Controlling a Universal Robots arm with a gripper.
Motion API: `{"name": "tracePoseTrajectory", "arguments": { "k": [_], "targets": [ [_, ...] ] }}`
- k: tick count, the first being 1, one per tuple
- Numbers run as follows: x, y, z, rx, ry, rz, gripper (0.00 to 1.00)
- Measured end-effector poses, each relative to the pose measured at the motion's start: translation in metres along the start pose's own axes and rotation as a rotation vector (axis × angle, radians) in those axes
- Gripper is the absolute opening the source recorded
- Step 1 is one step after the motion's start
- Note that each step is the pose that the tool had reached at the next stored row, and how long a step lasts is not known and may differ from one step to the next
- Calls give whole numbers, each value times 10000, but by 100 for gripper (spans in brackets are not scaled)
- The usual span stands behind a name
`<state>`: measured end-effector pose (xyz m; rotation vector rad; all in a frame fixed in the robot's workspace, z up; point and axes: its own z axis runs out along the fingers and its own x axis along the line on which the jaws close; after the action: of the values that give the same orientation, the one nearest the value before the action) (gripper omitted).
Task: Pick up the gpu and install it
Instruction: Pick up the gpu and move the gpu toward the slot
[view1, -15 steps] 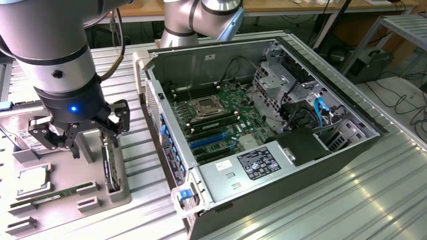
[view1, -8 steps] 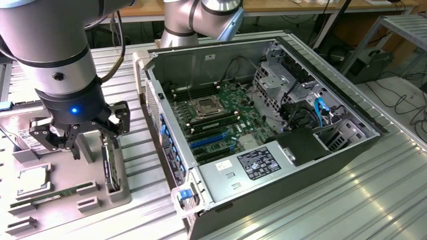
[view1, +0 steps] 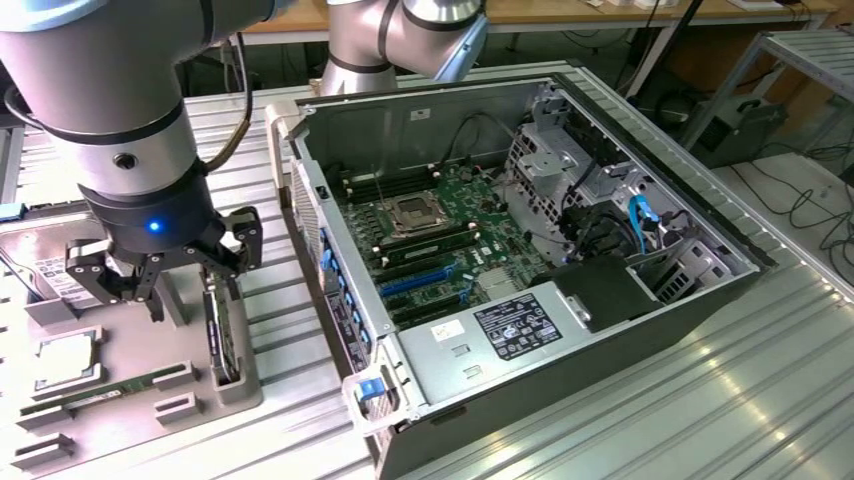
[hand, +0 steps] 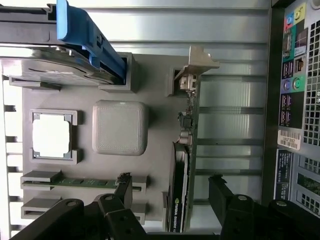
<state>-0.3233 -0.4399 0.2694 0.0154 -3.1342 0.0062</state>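
While the arm points straight down over the gray tray (view1: 134, 345) at the exterior view's left, its gripper (view1: 194, 298) hangs spread wide, straddling without touching the gpu (view1: 220, 340), which stands on edge in a tray slot. The wrist view's gripper body hides the card's near end.

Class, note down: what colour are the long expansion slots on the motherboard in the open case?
The expansion slots are black except for one blue one, best in the exterior view.

The gpu (view1: 222, 345) stands upright on its long edge in a slot of the grey tray (view1: 144, 340), at about eight o'clock in the exterior view. It is a thin black card (green-labelled at one end) with a silver bracket (hand: 201, 59) at the other.
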Motion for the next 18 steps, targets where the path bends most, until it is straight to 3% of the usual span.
{"name": "tracePoseTrajectory", "arguments": {
  "k": [18],
  "targets": [
    [0, 2, 79, 5, 2, 1, 72]
  ]
}}
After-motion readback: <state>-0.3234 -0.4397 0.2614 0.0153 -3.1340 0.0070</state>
